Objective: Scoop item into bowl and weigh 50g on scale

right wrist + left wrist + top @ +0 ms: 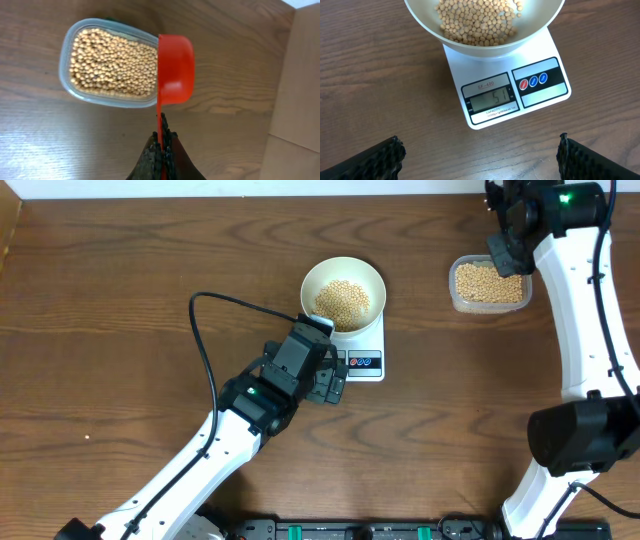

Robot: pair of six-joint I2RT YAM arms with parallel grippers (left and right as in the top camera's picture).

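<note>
A white bowl [343, 293] holding tan beans [342, 300] stands on the small white scale [362, 352]. In the left wrist view the bowl [470, 40] and scale [510, 95] are close ahead and the display [492, 98] reads 51. My left gripper [479, 150] is open and empty, just in front of the scale on the near side. My right gripper [162, 142] is shut on the handle of a red scoop [175, 70], held tipped on its side at the edge of the clear tub of beans [107, 62]. The scoop's inside is not visible.
The clear plastic tub [489, 283] of beans sits at the back right of the wooden table, under my right arm. A black cable [205, 350] loops from the left arm over the table. A pale panel [295, 90] borders the table on the right.
</note>
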